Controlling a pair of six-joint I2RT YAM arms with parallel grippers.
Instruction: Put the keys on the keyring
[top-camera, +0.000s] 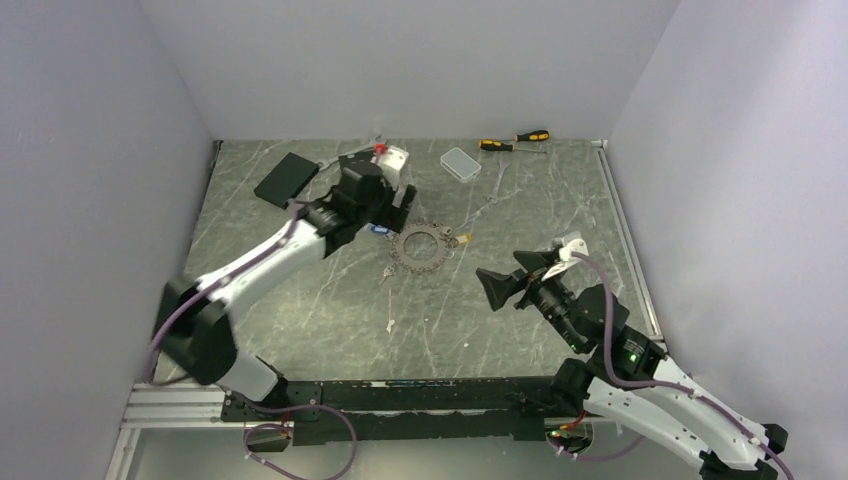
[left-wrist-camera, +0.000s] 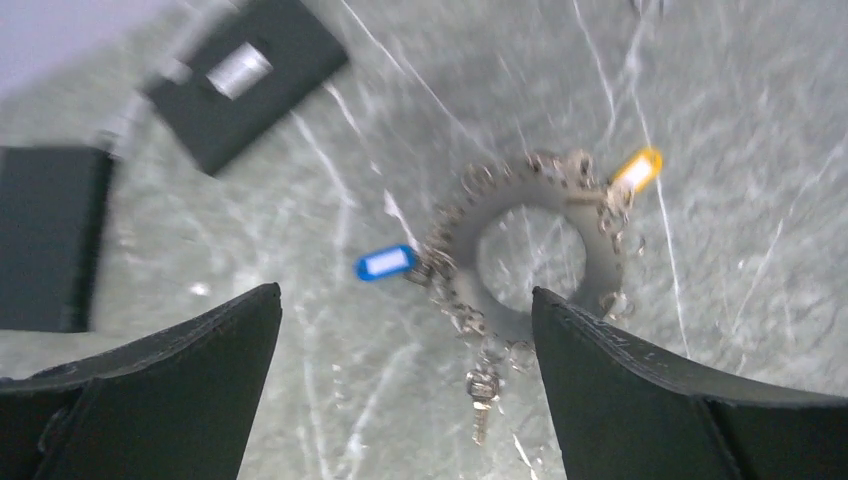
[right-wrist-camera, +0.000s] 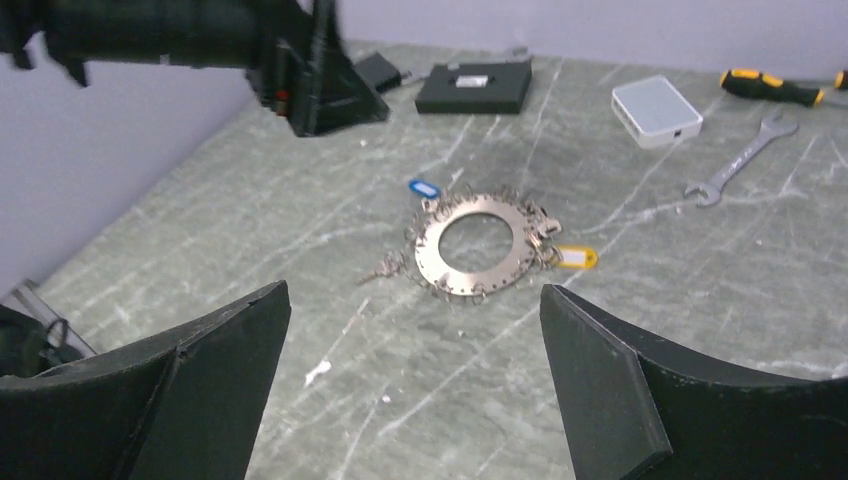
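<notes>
The keyring (top-camera: 422, 262) lies flat mid-table, a grey toothed metal loop with small rings along its rim (left-wrist-camera: 535, 190) (right-wrist-camera: 478, 283). The keys lie at its edge. A blue-tagged one (left-wrist-camera: 386, 262) (right-wrist-camera: 424, 187) touches the left side, and a yellow-tagged one (left-wrist-camera: 638, 168) (right-wrist-camera: 577, 258) the right. A plain silver key (left-wrist-camera: 482, 400) (top-camera: 386, 272) lies at the near-left rim. My left gripper (left-wrist-camera: 405, 292) (top-camera: 400, 205) hovers open just left of and behind the ring, holding nothing. My right gripper (right-wrist-camera: 414, 290) (top-camera: 512, 272) is open and empty, to the right of the ring and facing it.
Two black boxes stand at the back left. A clear plastic box (top-camera: 460, 162), yellow-handled screwdrivers (top-camera: 515, 140) and a wrench (right-wrist-camera: 735, 165) lie at the back. A white scrap (top-camera: 390, 323) lies in front of the ring.
</notes>
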